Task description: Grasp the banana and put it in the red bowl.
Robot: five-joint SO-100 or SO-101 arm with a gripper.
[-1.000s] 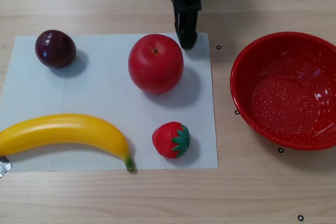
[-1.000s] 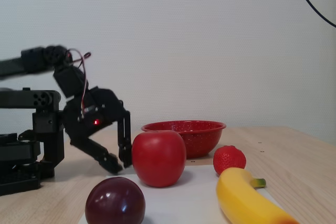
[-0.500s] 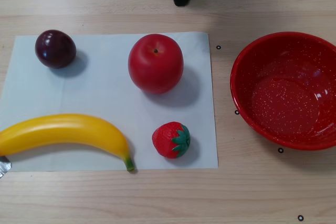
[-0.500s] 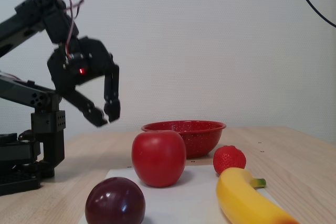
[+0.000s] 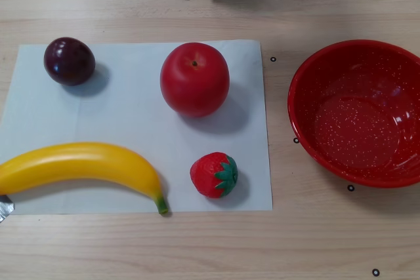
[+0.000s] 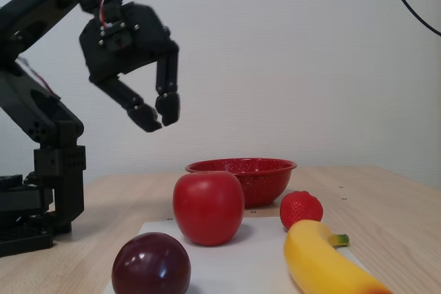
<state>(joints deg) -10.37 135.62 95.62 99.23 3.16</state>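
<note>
The pincer point(image 6: 158, 111) hangs high in the air in the fixed view, its two dark fingers slightly apart at the tips and holding nothing. It is above and to the left of the red apple point(image 6: 208, 207) in that view, well clear of everything on the table point(image 6: 386, 204). In the other view only a blurred dark part of the arm shows at the top edge, beyond the apple.

Taking the red apple point(image 5: 195, 79) as the landmark in the other view: the banana point(image 5: 82, 165) lies on the white paper sheet point(image 5: 131, 116) below and to the left of it, on the side away from the arm. Its long axis runs roughly left to right across the picture, bowed upward, with the dark tip nearest the strawberry point(image 5: 214, 175), which sits straight below the apple. A dark plum point(image 5: 69, 61) rests to the apple's left. The red bowl point(image 5: 308, 77) stands empty to the apple's right, off the paper.

So the banana is the farthest fruit from the pincer. Judging from this, the reach must pass over or beside the apple, and the fingers should close across the banana's width, not along its length.
</note>
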